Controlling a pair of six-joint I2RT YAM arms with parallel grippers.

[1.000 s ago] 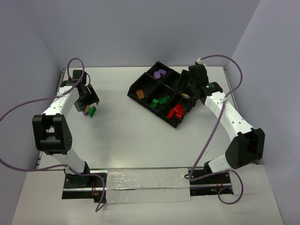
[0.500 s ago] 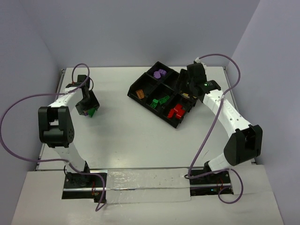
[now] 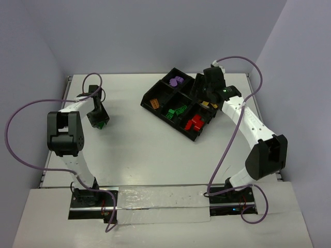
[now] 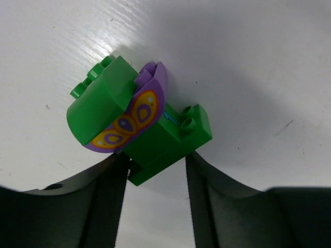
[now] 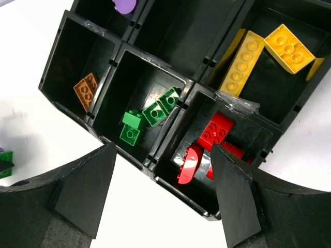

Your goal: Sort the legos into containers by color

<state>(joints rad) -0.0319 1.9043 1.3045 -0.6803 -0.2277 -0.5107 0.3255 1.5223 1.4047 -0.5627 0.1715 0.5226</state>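
White table under pale lilac walls, both arm bases bolted at the near edge, and we start on the left side. The left gripper is down at the tabletop, well apart from the tray. The wrist camera shows its dark fingers standing narrow on either side of a small stack of legos. That stack is a green block lying on the table with a rounded green brick on top and a purple butterfly-printed piece wedged between them. The pads sit right against the block's near end, but I cannot tell whether they are actually squeezing it. Farther back and to the right lies the black divided tray, set at an angle. One orange brick is alone in the left front compartment. Green bricks are in the middle one, and red bricks are piled in the right one. Behind the reds are two yellow bricks, one long and one short. Purple pieces sit in the far corner section. The right gripper hangs over the tray's far right side, jaws wide and holding nothing.
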